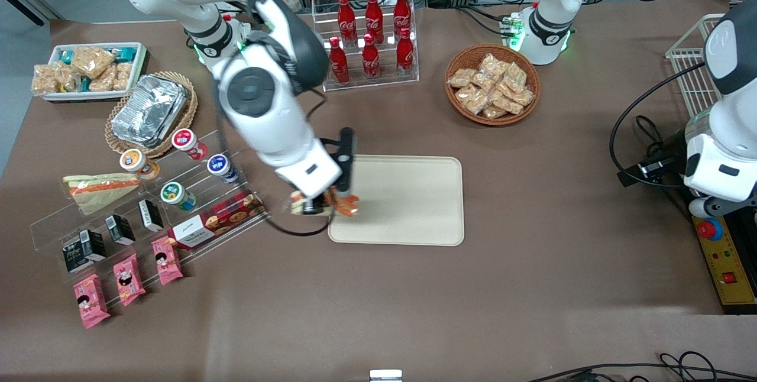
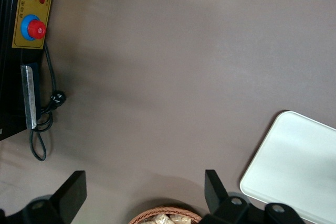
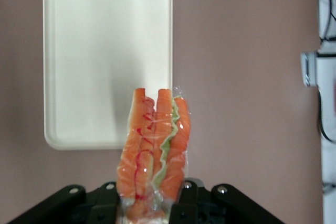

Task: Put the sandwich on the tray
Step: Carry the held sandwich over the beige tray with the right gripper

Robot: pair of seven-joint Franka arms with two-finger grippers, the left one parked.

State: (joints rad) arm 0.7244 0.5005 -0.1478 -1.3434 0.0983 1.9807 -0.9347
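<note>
My right gripper point(image 1: 322, 204) is shut on the sandwich point(image 1: 342, 203), a small wedge in clear wrap with orange-red layers and a thin green strip. It holds the wedge in the air over the edge of the cream-beige tray point(image 1: 408, 204) that lies toward the working arm's end. In the right wrist view the sandwich point(image 3: 155, 150) stands out between the fingers point(image 3: 185, 203), over the tray's rim point(image 3: 107, 144) and the brown cloth. The tray point(image 2: 294, 166) also shows in the left wrist view.
A longer sandwich wedge point(image 1: 97, 188) lies on a clear rack point(image 1: 148, 210) with yogurt cups, cartons and a biscuit box. Pink packets point(image 1: 127, 278) lie nearer the front camera. A cola bottle rack point(image 1: 369, 33), a snack basket point(image 1: 492, 83), a foil basket point(image 1: 151, 111) and a white bin point(image 1: 89, 70) stand farther back.
</note>
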